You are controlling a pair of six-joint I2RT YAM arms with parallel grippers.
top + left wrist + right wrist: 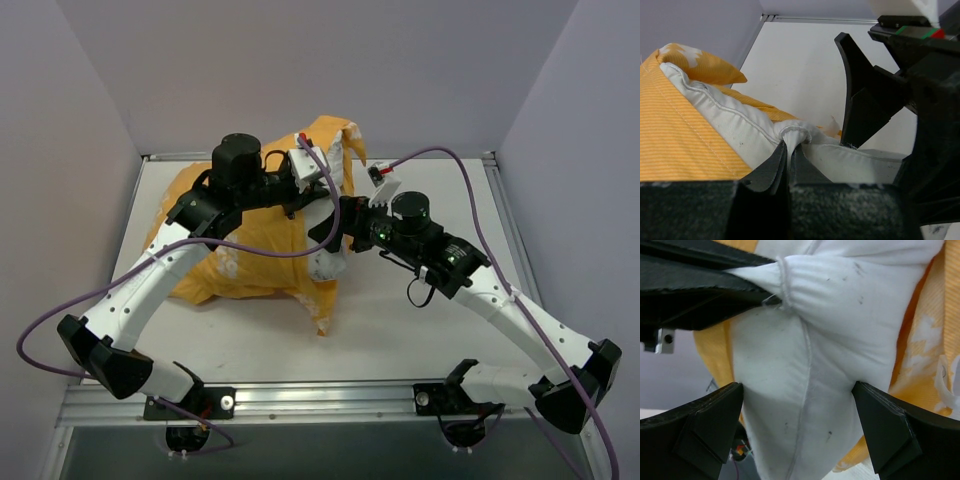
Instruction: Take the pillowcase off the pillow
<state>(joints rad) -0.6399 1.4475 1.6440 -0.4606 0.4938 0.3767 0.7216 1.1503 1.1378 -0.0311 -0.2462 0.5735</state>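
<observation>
Orange pillowcase (pixel 250 255) lies bunched left of the centre of the table (pixel 400 320). On its right side, the left gripper (pixel 788 150) pinches the white pillow (pixel 835 305) by a corner, and the right gripper (pixel 797 389) straddles that corner, jaws spread wide.

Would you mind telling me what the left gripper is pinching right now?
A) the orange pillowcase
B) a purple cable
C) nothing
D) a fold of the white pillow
D: the left gripper is shut on a gathered fold of the white pillow, with the orange pillowcase off to the side.
</observation>
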